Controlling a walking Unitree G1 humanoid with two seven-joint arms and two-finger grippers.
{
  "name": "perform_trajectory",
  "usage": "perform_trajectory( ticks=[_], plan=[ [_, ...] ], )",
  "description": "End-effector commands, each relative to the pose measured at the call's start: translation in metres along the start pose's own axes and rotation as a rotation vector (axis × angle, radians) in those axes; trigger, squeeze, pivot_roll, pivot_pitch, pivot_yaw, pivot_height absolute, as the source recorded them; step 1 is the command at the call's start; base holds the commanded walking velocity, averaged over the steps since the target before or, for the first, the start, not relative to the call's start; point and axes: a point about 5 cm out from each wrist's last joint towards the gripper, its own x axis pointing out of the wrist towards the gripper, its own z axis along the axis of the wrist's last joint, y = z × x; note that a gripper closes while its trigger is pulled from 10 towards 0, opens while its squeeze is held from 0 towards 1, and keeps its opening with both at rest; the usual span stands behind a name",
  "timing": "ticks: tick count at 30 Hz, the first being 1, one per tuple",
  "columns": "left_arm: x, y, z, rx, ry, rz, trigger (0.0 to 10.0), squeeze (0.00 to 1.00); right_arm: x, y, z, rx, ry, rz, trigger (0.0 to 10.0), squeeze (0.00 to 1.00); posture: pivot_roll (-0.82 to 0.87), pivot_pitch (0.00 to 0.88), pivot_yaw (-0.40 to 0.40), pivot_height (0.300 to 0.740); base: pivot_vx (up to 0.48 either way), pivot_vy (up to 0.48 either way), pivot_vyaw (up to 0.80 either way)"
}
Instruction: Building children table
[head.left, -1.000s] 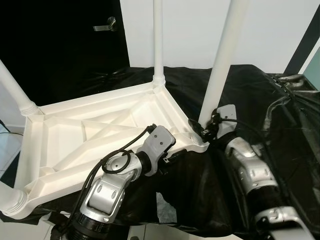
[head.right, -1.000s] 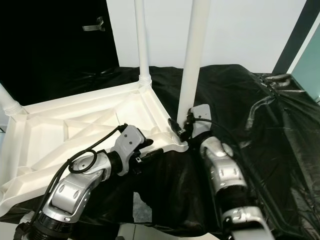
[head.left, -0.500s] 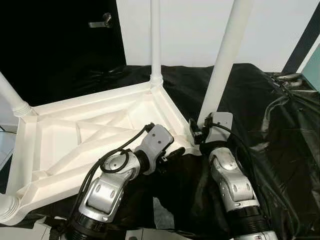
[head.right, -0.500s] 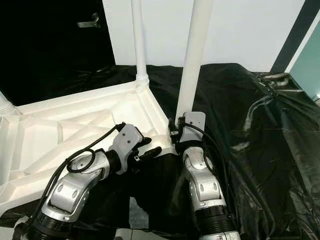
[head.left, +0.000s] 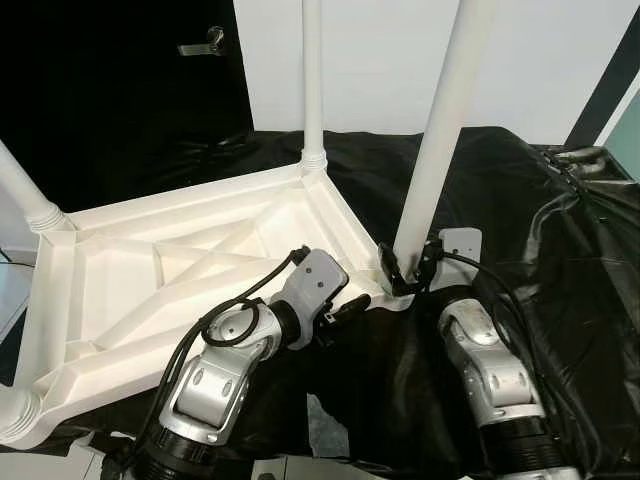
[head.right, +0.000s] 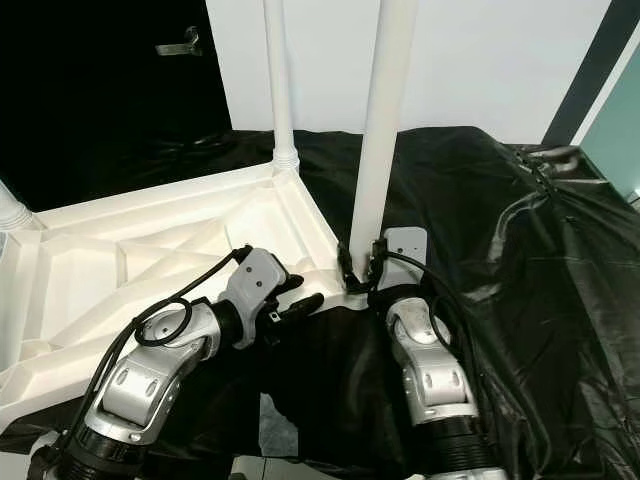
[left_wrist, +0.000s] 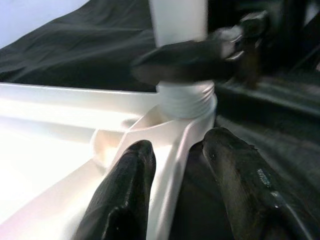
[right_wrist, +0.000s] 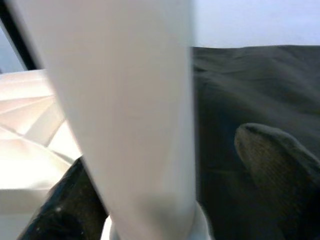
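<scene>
One white children's table (head.left: 170, 270) is lying upside down over the bench's left edge, with four legs standing up from its corners. The left hand (head.left: 345, 305), fingers apart, is straddling the table's near rim. The right hand (head.left: 405, 272) is spreading around the base of the near-right leg (head.left: 440, 130). Black sheeting (head.left: 560, 250) is covering the bench; a white wall (head.left: 380, 60) and one dark door (head.left: 110, 80) are standing behind.

The right tool (head.left: 403, 272) has swung back rightward around the table leg (head.left: 437, 150).
</scene>
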Motion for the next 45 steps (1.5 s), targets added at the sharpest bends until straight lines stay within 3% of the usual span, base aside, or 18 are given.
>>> perform_trajectory(
  ticks=[1, 4, 6, 7, 9, 24, 27, 30, 37, 40, 45],
  plan=[
    [-0.001, 0.005, -0.002, -0.006, 0.006, 0.054, 10.0, 0.0, -0.001, -0.007, -0.003, 0.042, 0.001, 0.047, 10.0, 0.0, 0.05, 0.0, 0.011, 0.74, 0.0, 0.0, 0.0],
    [-0.002, 0.008, -0.002, 0.0, 0.008, 0.055, 10.0, 0.0, 0.003, -0.025, -0.003, -0.036, 0.012, 0.167, 10.0, 0.0, 0.05, 0.0, 0.025, 0.74, 0.0, 0.0, 0.0],
    [-0.002, 0.008, -0.002, 0.0, 0.008, 0.055, 10.0, 0.0, 0.003, -0.025, -0.003, -0.036, 0.012, 0.167, 10.0, 0.0, 0.05, 0.0, 0.025, 0.74, 0.0, 0.0, 0.0],
    [-0.002, 0.01, -0.001, 0.003, 0.008, 0.058, 10.0, 0.0, 0.011, -0.035, -0.002, -0.046, 0.04, 0.24, 10.0, 0.0, 0.06, 0.0, 0.028, 0.74, 0.0, 0.0, 0.0],
    [-0.002, 0.011, 0.0, 0.004, 0.007, 0.063, 10.0, 0.0, 0.017, -0.039, -0.002, -0.046, 0.057, 0.283, 10.0, 0.0, 0.07, 0.0, 0.027, 0.74, 0.0, 0.0, 0.0],
    [-0.003, 0.011, 0.0, 0.008, 0.01, 0.074, 10.0, 0.0, 0.031, -0.041, -0.01, -0.073, 0.155, 0.514, 10.0, 0.0, 0.08, 0.0, 0.027, 0.74, 0.0, 0.0, 0.0],
    [-0.002, 0.011, 0.002, 0.006, 0.008, 0.077, 10.0, 0.0, 0.032, -0.038, -0.009, -0.077, 0.178, 0.609, 10.0, 0.0, 0.08, 0.0, 0.028, 0.74, 0.0, 0.0, 0.0],
    [-0.002, 0.01, 0.002, 0.007, 0.008, 0.077, 10.0, 0.0, 0.027, -0.034, -0.009, -0.083, 0.191, 0.721, 10.0, 0.0, 0.09, 0.0, 0.029, 0.74, 0.0, 0.0, 0.0],
    [-0.002, 0.009, 0.002, 0.007, 0.01, 0.078, 10.0, 0.0, 0.02, -0.031, -0.011, -0.086, 0.198, 0.79, 10.0, 0.0, 0.08, 0.0, 0.027, 0.74, 0.0, 0.0, 0.0],
    [-0.003, 0.009, 0.002, 0.004, 0.01, 0.076, 10.0, 0.0, -0.001, -0.025, -0.013, -0.096, 0.21, 0.899, 10.0, 0.0, 0.07, 0.0, 0.033, 0.74, 0.0, 0.0, 0.0],
    [-0.003, 0.008, 0.002, 0.004, 0.01, 0.071, 10.0, 0.0, -0.014, -0.019, -0.013, -0.091, 0.218, 0.969, 10.0, 0.0, 0.06, 0.0, 0.034, 0.74, 0.0, 0.0, 0.0]
  ],
)
